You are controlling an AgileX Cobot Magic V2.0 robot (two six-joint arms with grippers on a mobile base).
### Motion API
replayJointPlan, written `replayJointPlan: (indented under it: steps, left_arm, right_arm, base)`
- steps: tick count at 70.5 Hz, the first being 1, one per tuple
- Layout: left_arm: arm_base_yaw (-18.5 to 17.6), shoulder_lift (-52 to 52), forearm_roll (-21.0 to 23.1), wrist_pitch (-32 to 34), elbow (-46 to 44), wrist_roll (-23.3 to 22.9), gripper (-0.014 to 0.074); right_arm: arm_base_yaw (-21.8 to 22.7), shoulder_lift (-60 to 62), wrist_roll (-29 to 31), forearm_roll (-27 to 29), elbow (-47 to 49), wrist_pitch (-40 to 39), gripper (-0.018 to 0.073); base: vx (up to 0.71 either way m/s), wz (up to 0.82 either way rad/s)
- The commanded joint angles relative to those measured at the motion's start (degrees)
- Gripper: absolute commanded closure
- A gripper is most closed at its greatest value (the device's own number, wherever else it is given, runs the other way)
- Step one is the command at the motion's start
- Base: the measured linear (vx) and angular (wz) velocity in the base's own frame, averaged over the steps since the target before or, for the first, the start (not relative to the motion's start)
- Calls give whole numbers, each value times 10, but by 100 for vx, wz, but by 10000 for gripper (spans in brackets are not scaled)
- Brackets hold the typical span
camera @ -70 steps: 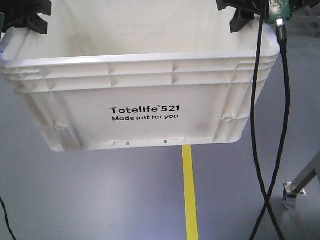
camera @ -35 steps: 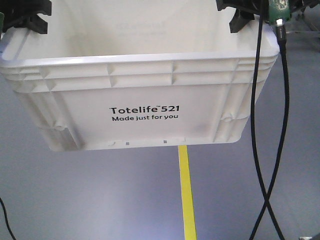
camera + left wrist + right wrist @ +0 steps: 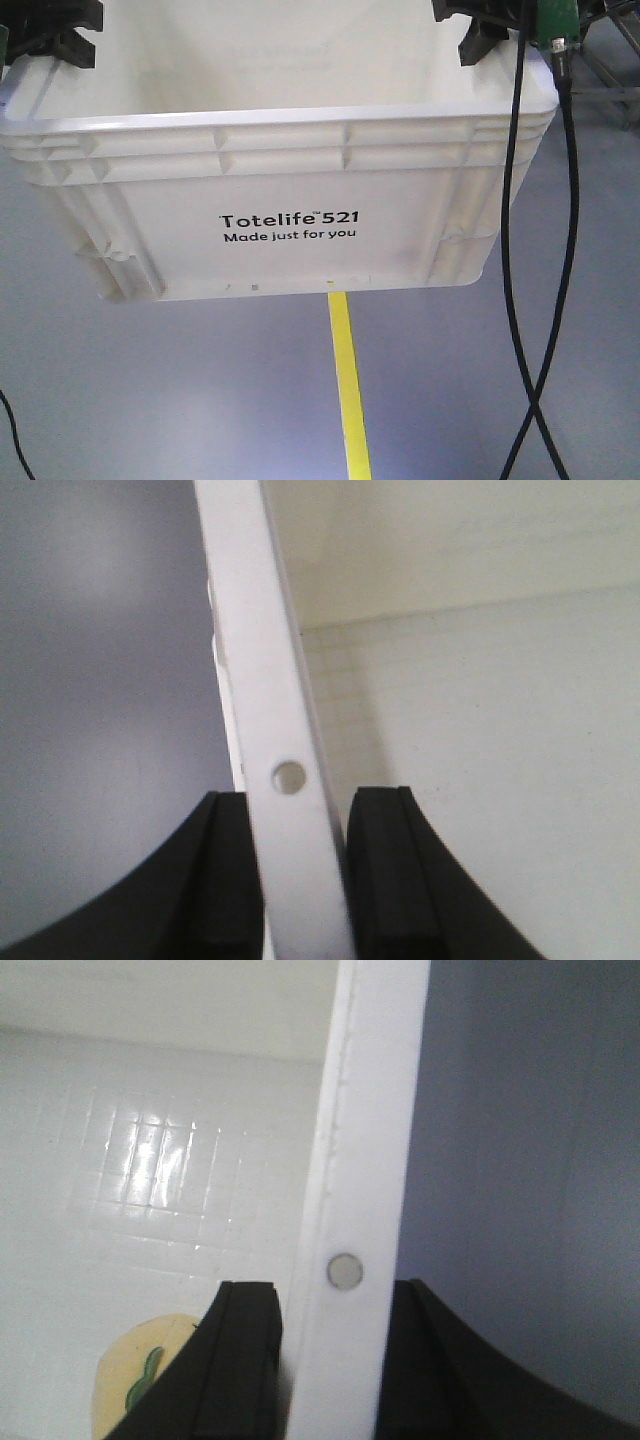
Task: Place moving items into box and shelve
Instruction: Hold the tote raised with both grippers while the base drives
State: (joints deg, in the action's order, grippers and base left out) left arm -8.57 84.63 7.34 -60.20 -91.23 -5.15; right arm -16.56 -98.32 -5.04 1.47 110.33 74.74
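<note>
Beneath the box (image 3: 290, 170), the yellow floor line (image 3: 345, 390) now lies further left than half a second ago, while the box keeps its place in the front view. The left tool (image 3: 305, 875) is closed on the box's left rim, one black finger (image 3: 225, 880) outside the wall and the other inside. The right tool (image 3: 335, 1360) grips the right rim the same way, its fingers pressed to both faces of the wall. Just beside its inner finger, the yellow item (image 3: 135, 1380), soft and rounded with a green stripe, lies on the gridded bottom of the box. The box is a large white crate with a ribbed rim and black print reading "Totelife 521 Made just for you". Bare grey floor (image 3: 150, 400) shows below its lower edge and to both sides. Two black cables (image 3: 570, 200) hang past its right corner and cross lower down.
</note>
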Motion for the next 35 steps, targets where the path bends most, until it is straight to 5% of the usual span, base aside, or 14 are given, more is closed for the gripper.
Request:
replayJointPlan:
  steps: [1, 35]
  left_arm:
    - [-3, -29, 5, 66, -25, 15, 613]
    - [-3, -29, 5, 66, -25, 15, 613]
  right_arm:
    - [3, 39, 9, -7, 24, -44, 571]
    - [3, 39, 9, -6, 24, -45, 571]
  base:
    - [57, -20]
    - [54, -30]
